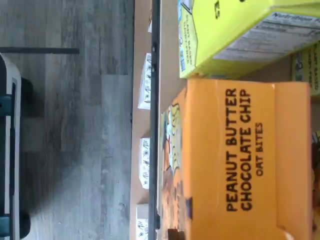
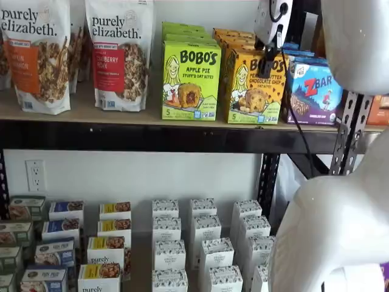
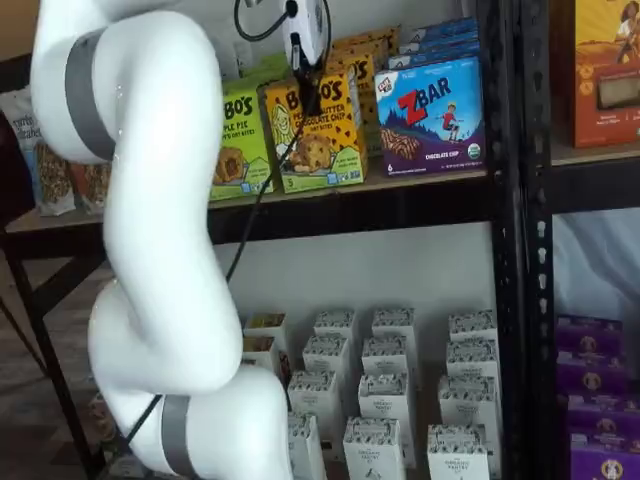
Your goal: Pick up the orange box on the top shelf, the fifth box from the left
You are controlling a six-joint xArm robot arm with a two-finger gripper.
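Observation:
The orange box (image 2: 254, 91) stands upright on the top shelf (image 2: 121, 115), between a lime-green Bobo's Apple Pie carton (image 2: 190, 79) and a blue ZBar carton (image 2: 313, 91). It shows in both shelf views (image 3: 320, 140). The wrist view looks down on its top face (image 1: 235, 160), marked "Peanut Butter Chocolate Chip Oat Bites". My gripper (image 2: 266, 64) hangs at the upper front of the orange box, its white body above the box. In a shelf view its black fingers (image 3: 310, 95) lie over the box front. No gap between the fingers shows, and I cannot tell whether they touch the box.
More orange and green cartons stand in rows behind the front ones. Granola bags (image 2: 115, 55) fill the shelf's left part. Black uprights (image 3: 505, 200) stand right of the ZBar carton (image 3: 432, 115). Small white cartons (image 2: 167, 243) fill the lower level. My white arm (image 3: 150, 250) fills the foreground.

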